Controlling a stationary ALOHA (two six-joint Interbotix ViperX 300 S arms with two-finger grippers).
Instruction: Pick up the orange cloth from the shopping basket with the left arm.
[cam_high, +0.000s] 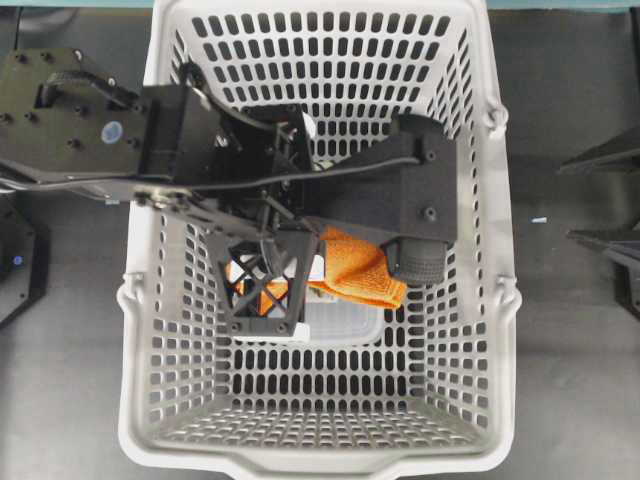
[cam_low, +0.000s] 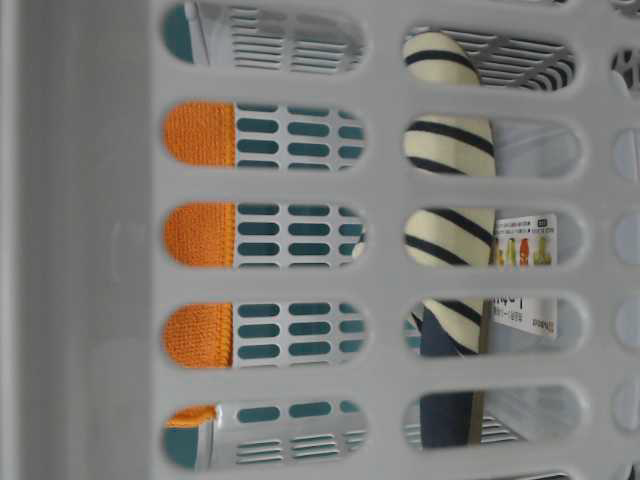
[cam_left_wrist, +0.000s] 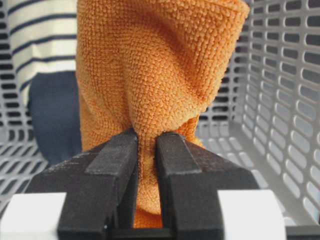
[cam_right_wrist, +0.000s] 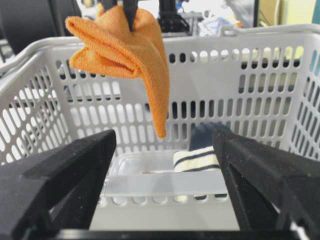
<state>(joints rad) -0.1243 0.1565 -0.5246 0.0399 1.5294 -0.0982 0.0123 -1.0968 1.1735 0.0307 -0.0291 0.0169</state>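
Note:
The orange cloth (cam_left_wrist: 150, 65) hangs bunched from my left gripper (cam_left_wrist: 146, 137), whose black jaws are shut on a pinched fold of it. From the right wrist view the orange cloth (cam_right_wrist: 130, 45) dangles near the rim of the shopping basket (cam_right_wrist: 240, 85), clear of the floor. From overhead, the left arm reaches into the shopping basket (cam_high: 507, 350) from the left, and the orange cloth (cam_high: 360, 270) shows beside the lattice fingers (cam_high: 265, 290). My right gripper (cam_right_wrist: 164, 137) stands open outside the basket with nothing between its fingers.
A navy and cream-striped fabric bundle (cam_right_wrist: 197, 159) lies on the basket floor, beside a clear plastic container (cam_high: 340, 325). The table-level view looks through the basket's slots at the cloth (cam_low: 200, 235), the striped fabric (cam_low: 450, 150) and a labelled package (cam_low: 525, 240).

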